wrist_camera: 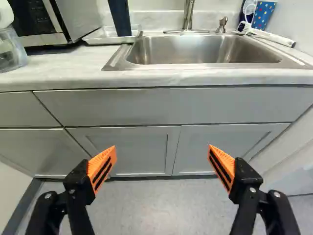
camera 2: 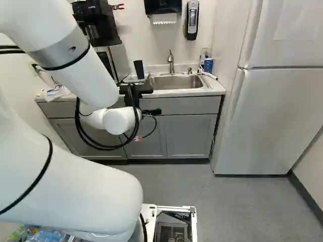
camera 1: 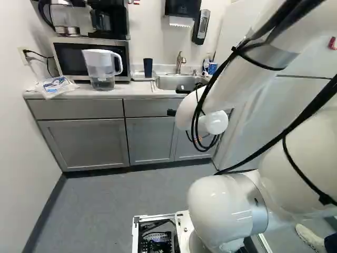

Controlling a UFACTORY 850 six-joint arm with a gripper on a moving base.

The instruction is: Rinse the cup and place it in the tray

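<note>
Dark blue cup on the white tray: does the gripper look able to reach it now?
Probably yes, if brought closer: the gripper is open and nothing stands in front of the dark blue cup, though the microwave beside it could crowd the approach.

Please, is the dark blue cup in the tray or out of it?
In: the cup stands within the tray, beside the sink.

No words, numbers or signs legible in any view — blue print on the plastic bag near the microwave — too small to read.
</note>
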